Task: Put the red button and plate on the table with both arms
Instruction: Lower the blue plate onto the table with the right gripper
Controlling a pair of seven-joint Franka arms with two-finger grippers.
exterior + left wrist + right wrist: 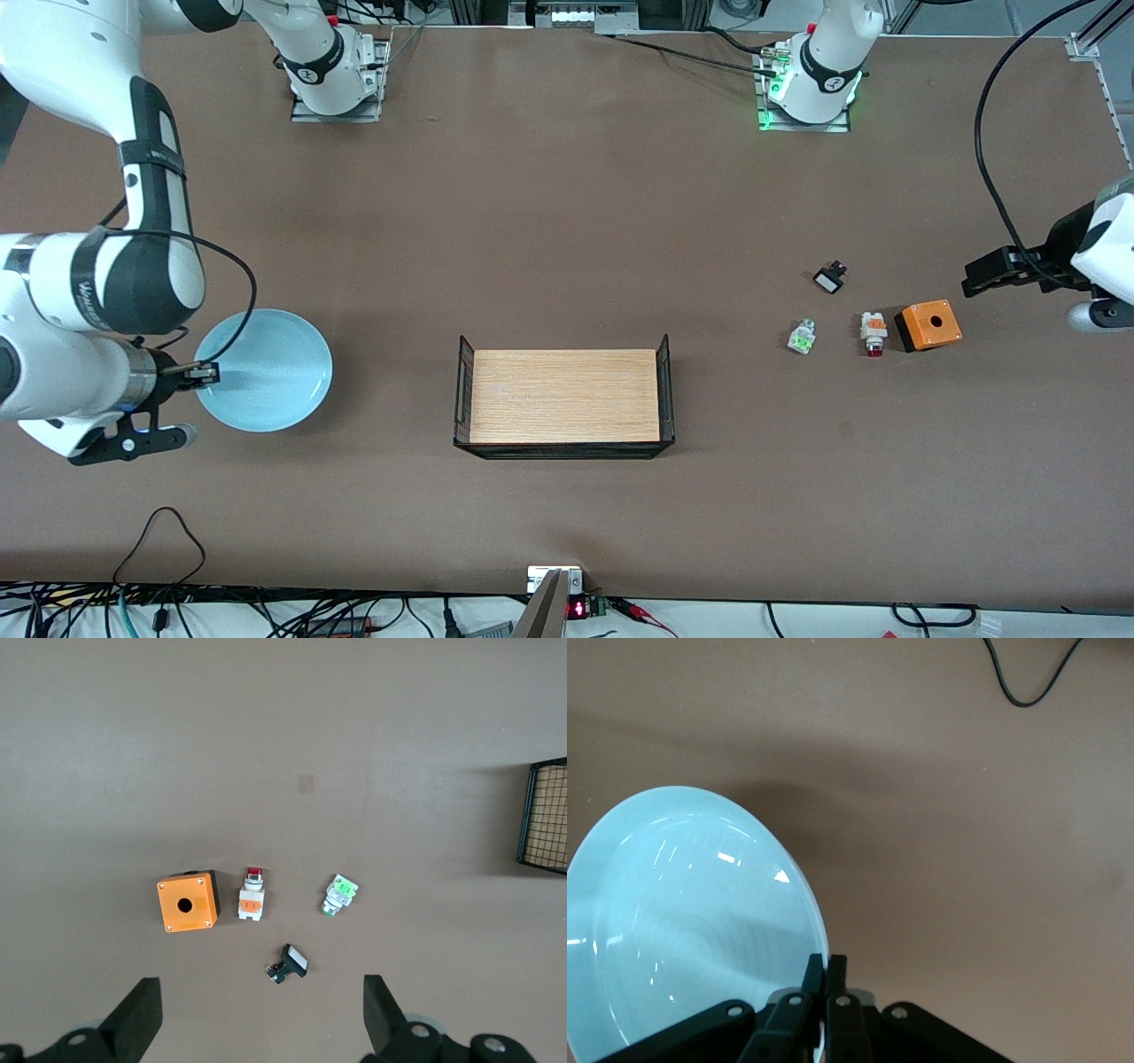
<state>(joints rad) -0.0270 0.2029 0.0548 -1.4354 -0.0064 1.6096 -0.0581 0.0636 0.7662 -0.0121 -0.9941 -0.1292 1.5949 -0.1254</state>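
The light blue plate (266,368) is at the right arm's end of the table (567,221). My right gripper (205,374) is shut on its rim; in the right wrist view the fingers (812,973) pinch the plate's edge (682,921). The plate hangs in the air, well above the table. The red button (873,332) lies on the table toward the left arm's end, beside the orange box (928,324). My left gripper (974,276) is open and empty in the air, over the table past the orange box. In the left wrist view the red button (252,897) is ahead of the open gripper (261,1023).
A green-and-clear part (801,338) lies beside the red button, and a small black part (830,278) lies farther from the camera. A wooden tray with black wire ends (563,396) sits mid-table. All three show in the left wrist view: orange box (187,901), green part (338,895), black part (289,963).
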